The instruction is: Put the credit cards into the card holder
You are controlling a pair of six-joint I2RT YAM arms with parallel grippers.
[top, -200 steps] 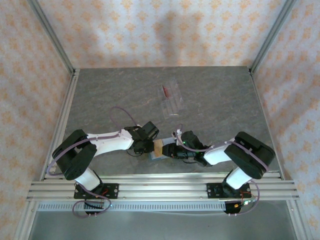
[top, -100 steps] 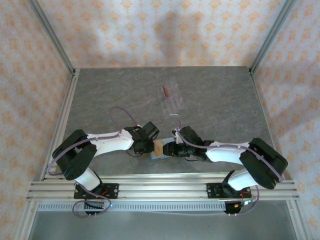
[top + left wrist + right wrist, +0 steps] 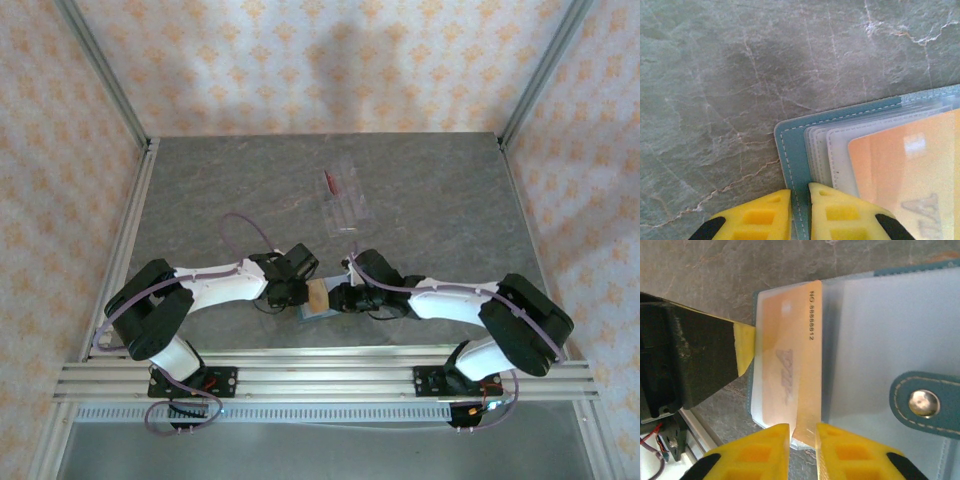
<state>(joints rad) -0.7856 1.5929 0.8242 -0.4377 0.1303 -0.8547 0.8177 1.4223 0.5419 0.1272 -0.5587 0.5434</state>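
Note:
The teal card holder (image 3: 309, 312) lies open near the table's front edge, its clear sleeves (image 3: 875, 335) showing. My left gripper (image 3: 800, 200) is shut on the teal cover's corner (image 3: 792, 145). An orange credit card (image 3: 790, 350) sits partly inside a sleeve, and my right gripper (image 3: 802, 432) is shut on its protruding near edge. In the top view the two grippers meet over the holder, left gripper (image 3: 298, 292) and right gripper (image 3: 337, 298), with the orange card (image 3: 319, 294) between them. A dark red credit card (image 3: 329, 181) rests at the back middle.
A clear plastic piece (image 3: 347, 200) lies at the back middle beside the dark red card. The holder's snap strap (image 3: 925, 402) lies on the right half. The aluminium rail (image 3: 320, 375) runs close in front of the holder.
My right arm has stayed at the holder, and its jaws have narrowed onto the orange card. The left gripper has kept its hold and place.

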